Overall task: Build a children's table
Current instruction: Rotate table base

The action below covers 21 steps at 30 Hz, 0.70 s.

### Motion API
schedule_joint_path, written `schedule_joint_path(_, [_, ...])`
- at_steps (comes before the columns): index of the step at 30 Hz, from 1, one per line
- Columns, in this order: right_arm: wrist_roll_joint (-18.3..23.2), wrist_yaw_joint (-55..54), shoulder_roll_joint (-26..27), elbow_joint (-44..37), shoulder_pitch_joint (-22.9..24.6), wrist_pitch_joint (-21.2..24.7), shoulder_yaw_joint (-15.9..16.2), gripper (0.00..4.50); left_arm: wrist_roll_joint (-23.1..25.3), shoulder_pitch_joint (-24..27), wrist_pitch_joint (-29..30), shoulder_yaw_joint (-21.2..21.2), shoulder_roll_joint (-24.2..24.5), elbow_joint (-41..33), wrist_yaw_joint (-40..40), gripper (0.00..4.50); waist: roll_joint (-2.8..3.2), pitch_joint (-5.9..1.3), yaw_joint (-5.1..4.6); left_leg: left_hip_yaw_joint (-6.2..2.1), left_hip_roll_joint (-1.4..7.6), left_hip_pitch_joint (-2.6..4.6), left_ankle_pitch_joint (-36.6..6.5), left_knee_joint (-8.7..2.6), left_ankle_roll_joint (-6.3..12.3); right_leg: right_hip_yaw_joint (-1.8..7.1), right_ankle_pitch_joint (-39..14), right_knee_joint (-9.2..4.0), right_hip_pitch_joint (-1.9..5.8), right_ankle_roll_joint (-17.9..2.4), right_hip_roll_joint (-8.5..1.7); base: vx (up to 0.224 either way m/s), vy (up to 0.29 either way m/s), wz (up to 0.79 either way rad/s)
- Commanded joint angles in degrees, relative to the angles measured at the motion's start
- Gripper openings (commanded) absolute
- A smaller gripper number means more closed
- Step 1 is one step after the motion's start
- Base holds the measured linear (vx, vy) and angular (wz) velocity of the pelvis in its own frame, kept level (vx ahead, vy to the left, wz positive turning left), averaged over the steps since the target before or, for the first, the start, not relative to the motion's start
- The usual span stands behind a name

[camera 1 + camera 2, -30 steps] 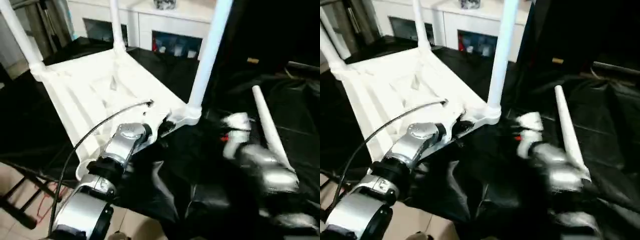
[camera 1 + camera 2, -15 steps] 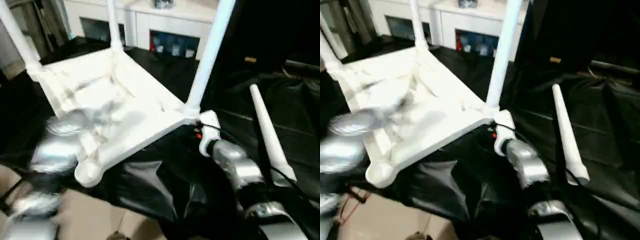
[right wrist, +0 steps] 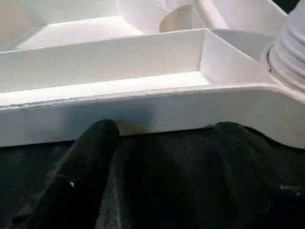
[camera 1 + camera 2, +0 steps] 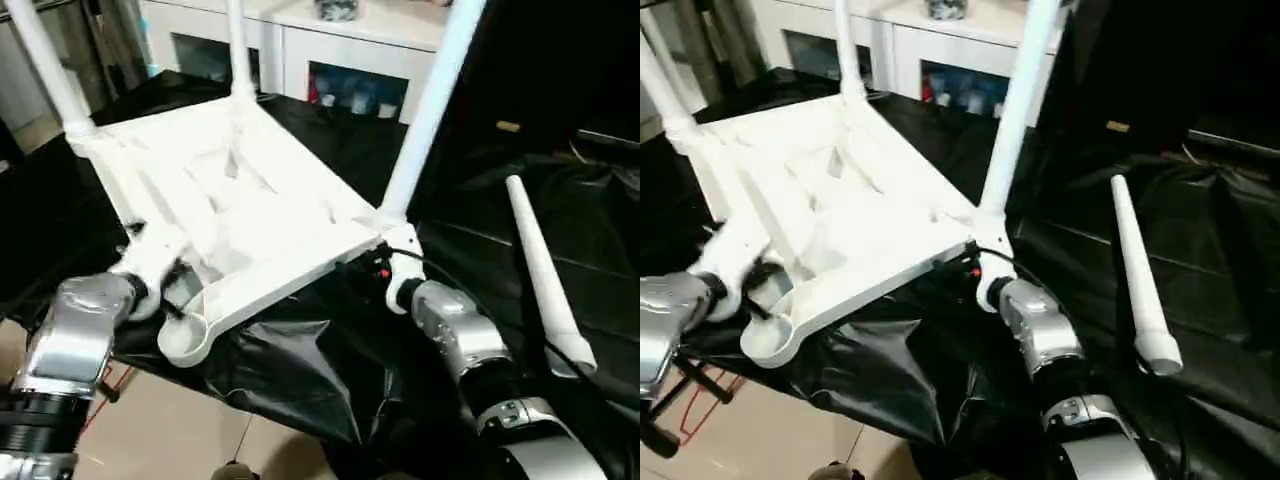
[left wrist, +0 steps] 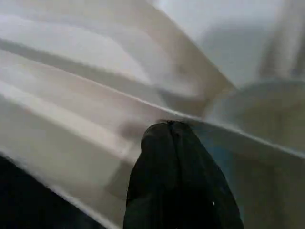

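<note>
The white tabletop (image 4: pixel 250 200) lies upside down on black cloth, ribs up. Three white legs (image 4: pixel 430 110) stand in its corner sockets. The near-left socket (image 4: pixel 185 338) is empty. A loose leg (image 4: pixel 540 270) lies on the cloth to the right. My left gripper (image 4: pixel 168 290) is at the tabletop's left rim beside the empty socket. In the left wrist view its fingers (image 5: pixel 174 148) are shut together, the tip against a white rib, with nothing between them. My right gripper (image 3: pixel 162 131) stands open at the near-right rim, close to the socket with a leg, its fingertips (image 3: pixel 97 136) at the rim's outer wall.
A white cabinet (image 4: pixel 350 40) with glass doors stands behind. The black cloth (image 4: pixel 300 370) hangs over the work surface's near edge, with beige floor (image 4: pixel 170 430) below. The tabletop's empty socket stops short of that edge.
My left arm has swung from over the tabletop's near edge to its left rim, and the gripper has shut. My right arm has moved left and down to the near-right corner.
</note>
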Motion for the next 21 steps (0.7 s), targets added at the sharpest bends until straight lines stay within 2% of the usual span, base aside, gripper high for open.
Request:
schedule_joint_path(1, [0.44,0.29,-0.35,-0.28,-1.26,-0.45,-0.30,3.21,-1.66,0.69,1.44,-2.46,0.60,-1.51,-3.28,0.00,1.56,-4.02,-0.07,-0.16,1.06,0.79,-10.77,-3.52,-1.00,2.84,-3.40,-3.30,3.05,-11.31,-4.03,0.000,0.000,0.00])
schedule_joint_path(2, [0.41,0.15,-0.49,-0.19,-1.41,-0.41,-0.60,3.08,-3.23,0.35,2.12,-4.04,0.76,-2.07,-5.83,0.00,2.63,-4.05,0.00,-0.26,1.01,0.91,-10.75,-3.43,-1.26,2.83,-2.71,-3.14,2.96,-11.63,-4.03,0.000,0.000,0.00])
schedule_joint_path(3, [0.41,0.13,-0.52,-0.15,-1.43,-0.42,-0.63,3.08,-3.38,0.31,2.24,-4.24,0.78,-2.17,-6.16,0.00,2.06,-3.92,-0.17,-0.10,1.01,1.02,-11.65,-3.50,-1.37,2.79,-3.00,-3.43,2.91,-11.79,-3.83,0.000,0.000,0.00])
schedule_joint_path(4, [0.40,0.06,-0.62,-0.04,-1.50,-0.46,-0.75,2.97,-3.89,0.18,2.66,-4.89,0.85,-2.50,-7.22,0.00,1.93,-3.97,-0.19,-0.10,0.97,0.99,-11.71,-3.49,-1.35,2.80,-2.90,-3.39,3.03,-11.87,-3.79,0.000,0.000,0.00])
schedule_joint_path(8, [0.31,-0.50,-1.44,0.12,-1.67,-0.63,-1.26,2.66,-6.25,-1.14,3.07,-8.61,-0.53,-4.27,-12.50,0.00,2.21,-3.83,-0.03,-0.11,1.00,1.03,-12.66,-3.55,-1.57,2.90,-5.49,-3.59,3.06,-11.74,-3.99,0.000,0.000,0.00])
schedule_joint_path(10, [0.25,-0.67,-2.00,-0.49,-1.45,-0.38,-1.47,2.41,-6.83,-2.93,2.59,-10.41,-2.92,-3.70,-13.26,0.00,2.12,-3.91,0.02,0.01,0.96,1.10,-12.03,-3.42,-1.57,2.97,-5.02,-3.61,3.13,-11.66,-3.96,0.000,0.000,0.00])
schedule_joint_path(13, [0.24,-0.97,-2.68,-1.86,-0.81,0.18,-1.75,2.26,-7.12,-5.02,1.49,-12.32,-5.63,-2.07,-13.37,0.00,2.01,-4.00,-0.05,0.02,0.80,0.73,-10.47,-3.27,-1.21,2.94,-3.27,-3.41,3.49,-11.63,-3.91,0.000,0.000,0.00])
schedule_joint_path(14, [0.30,-1.00,-2.95,-2.45,-0.53,0.41,-1.89,2.11,-6.96,-5.66,0.77,-12.81,-6.69,-1.25,-13.16,0.00,2.31,-4.09,-0.09,-0.06,0.76,0.66,-9.79,-3.20,-1.09,2.91,-2.69,-3.33,3.59,-11.48,-3.92,0.000,0.000,0.00])
schedule_joint_path(15, [0.22,-1.15,-3.25,-3.27,-0.14,0.73,-1.97,2.02,-6.71,-6.29,0.08,-13.27,-7.73,-0.39,-12.79,0.00,1.98,-4.10,-0.26,-0.02,0.67,0.51,-9.44,-3.14,-0.83,2.88,-2.36,-3.41,3.75,-11.33,-3.89,0.000,0.000,0.00])
schedule_joint_path(16, [0.03,-1.28,-4.20,-5.57,1.09,1.47,-2.09,1.97,-6.28,-7.69,-1.87,-14.40,-10.34,1.74,-11.91,0.00,2.05,-4.12,-0.35,0.07,0.59,0.51,-9.01,-3.02,-0.48,2.89,-2.13,-3.55,3.79,-11.06,-3.79,0.000,0.000,0.00])
schedule_joint_path(17, [0.03,-1.28,-4.20,-5.57,1.09,1.47,-2.09,1.92,-6.28,-7.69,-1.87,-14.40,-10.34,1.74,-11.91,0.00,2.05,-4.12,-0.35,0.07,0.59,0.51,-9.01,-3.02,-0.48,2.89,-2.13,-3.55,3.79,-11.06,-3.79,0.000,0.000,0.00])
schedule_joint_path(18, [0.01,-1.43,-4.75,-6.95,1.82,2.01,-2.26,1.80,-6.22,-8.35,-2.70,-14.74,-11.82,2.84,-11.26,0.00,2.33,-4.30,-0.16,0.08,0.65,0.73,-8.48,-2.82,-0.13,2.94,-1.52,-3.38,3.69,-11.20,-3.83,0.000,0.000,0.00])
schedule_joint_path(21, [-0.10,-2.25,-6.94,-11.95,4.33,4.49,-3.15,1.52,-6.34,-9.49,-4.12,-15.89,-15.39,4.68,-10.62,0.00,2.09,-4.28,0.05,0.09,0.63,0.40,-7.82,-2.83,0.85,2.90,-2.67,-3.62,3.99,-10.57,-3.88,0.000,0.000,0.00])
